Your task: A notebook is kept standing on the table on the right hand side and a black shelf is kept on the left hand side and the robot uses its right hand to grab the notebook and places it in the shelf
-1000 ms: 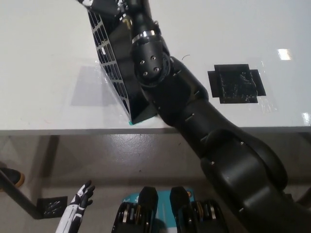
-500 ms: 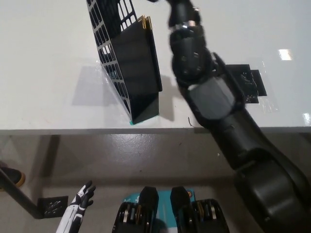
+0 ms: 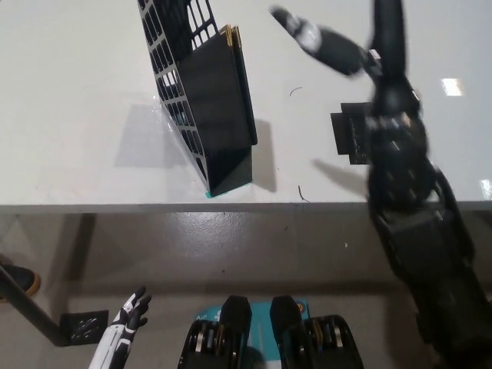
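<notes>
While the notebook stands in the slatted black shelf, right robot hand released, blurred, left robot hand low, fingers spread.

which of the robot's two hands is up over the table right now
The black right hand, raised above the white table beside the black shelf. The white left hand hangs low, below the table edge.

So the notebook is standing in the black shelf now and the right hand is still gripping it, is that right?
Not quite. The head view shows the notebook standing in the black shelf, but the right hand is not gripping it: it is off to the side above the table, clear of the shelf, holding nothing. The white left hand hangs below the table edge.
</notes>
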Robot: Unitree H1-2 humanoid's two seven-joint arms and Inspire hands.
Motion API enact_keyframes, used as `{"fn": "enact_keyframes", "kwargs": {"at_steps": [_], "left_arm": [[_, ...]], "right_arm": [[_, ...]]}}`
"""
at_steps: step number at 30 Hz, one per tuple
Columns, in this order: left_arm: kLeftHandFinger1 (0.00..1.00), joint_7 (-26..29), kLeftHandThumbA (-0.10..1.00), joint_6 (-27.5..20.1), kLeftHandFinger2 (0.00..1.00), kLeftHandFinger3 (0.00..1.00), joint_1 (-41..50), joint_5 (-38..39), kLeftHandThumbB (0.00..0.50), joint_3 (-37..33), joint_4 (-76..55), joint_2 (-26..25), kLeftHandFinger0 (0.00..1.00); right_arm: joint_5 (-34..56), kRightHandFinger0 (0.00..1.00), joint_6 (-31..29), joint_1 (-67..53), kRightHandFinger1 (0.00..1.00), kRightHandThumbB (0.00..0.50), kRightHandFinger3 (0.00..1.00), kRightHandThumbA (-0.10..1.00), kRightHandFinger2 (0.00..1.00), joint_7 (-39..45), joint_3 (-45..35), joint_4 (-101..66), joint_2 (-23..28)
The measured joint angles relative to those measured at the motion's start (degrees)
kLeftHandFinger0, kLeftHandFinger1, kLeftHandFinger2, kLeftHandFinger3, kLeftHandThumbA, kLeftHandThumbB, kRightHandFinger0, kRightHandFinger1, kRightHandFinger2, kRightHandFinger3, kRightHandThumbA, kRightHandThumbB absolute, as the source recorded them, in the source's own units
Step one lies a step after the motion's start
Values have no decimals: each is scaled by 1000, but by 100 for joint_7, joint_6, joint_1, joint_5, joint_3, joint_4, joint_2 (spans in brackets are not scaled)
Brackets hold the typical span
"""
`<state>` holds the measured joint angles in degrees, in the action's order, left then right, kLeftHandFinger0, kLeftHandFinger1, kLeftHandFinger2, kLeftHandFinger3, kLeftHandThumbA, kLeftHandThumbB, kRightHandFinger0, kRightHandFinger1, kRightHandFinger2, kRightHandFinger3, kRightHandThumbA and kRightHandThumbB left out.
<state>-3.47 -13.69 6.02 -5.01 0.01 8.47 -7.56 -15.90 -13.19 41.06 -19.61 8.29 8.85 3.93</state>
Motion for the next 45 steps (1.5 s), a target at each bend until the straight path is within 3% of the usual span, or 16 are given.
{"fn": "enact_keyframes", "kwargs": {"at_steps": [1,4,5,10,14,15,16,20,22,25,27,28,29,45], "left_arm": [[1000,0,1000,0,1000,1000,0,-1,149,0,0,0,1000],[1000,0,1000,1,1000,1000,-1,-3,147,0,0,2,1000],[1000,0,1000,1,1000,1000,-1,-3,140,1,0,2,1000],[1000,0,1000,1,1000,1000,-1,-7,147,6,0,2,1000],[1000,0,1000,-2,1000,1000,-4,-8,140,9,0,0,1000],[1000,0,1000,-4,1000,1000,-5,-9,132,12,0,-2,1000],[1000,0,1000,-4,1000,1000,-3,-9,131,12,0,-6,1000],[1000,0,1000,-10,1000,1000,-32,-11,151,11,0,-14,1000],[1000,0,1000,-10,1000,1000,-49,-11,138,11,-1,-15,1000],[1000,0,1000,-12,1000,1000,-49,-13,152,14,-1,-20,1000],[1000,0,1000,-12,1000,1000,-53,-15,153,17,-1,-32,1000],[1000,0,1000,-12,1000,1000,-56,-14,150,20,-1,-36,1000],[1000,0,1000,-12,1000,1000,-58,-13,151,22,-1,-38,1000],[1000,1,1000,-18,1000,1000,-127,-15,177,28,0,-40,1000]], "right_arm": [[2,1000,17,-176,1000,391,1000,1000,1000,17,0,-156,32],[-1,1000,52,-915,1000,365,1000,1000,1000,65,0,-795,120],[-2,1000,55,-1142,1000,327,1000,1000,1000,76,1,-995,146],[-12,1000,50,-2365,1000,253,1000,1000,1000,146,3,-1968,226],[-45,1000,-75,-3403,1000,287,1000,1000,1000,190,51,-2806,231],[-48,1000,-205,-3742,1000,275,1000,1000,1000,211,88,-3066,232],[-47,1000,-293,-3930,1000,296,1000,1000,1000,223,115,-3123,230],[-12,1000,-701,-4455,1000,301,1000,1000,1000,251,208,-2667,229],[-2,1000,-816,-4527,1000,268,1000,1000,1000,243,229,-2232,215],[27,1000,-896,-4579,1000,257,1000,1000,1000,214,260,-1673,205],[90,1000,-922,-4576,1000,274,1000,1000,1000,182,313,-1293,212],[116,1000,-929,-4574,1000,315,1000,1000,1000,166,340,-1137,215],[139,1000,-939,-4575,1000,324,1000,1000,1000,161,360,-999,215],[771,1000,-1057,-4373,1000,357,1000,1000,1000,231,414,61,190]]}}
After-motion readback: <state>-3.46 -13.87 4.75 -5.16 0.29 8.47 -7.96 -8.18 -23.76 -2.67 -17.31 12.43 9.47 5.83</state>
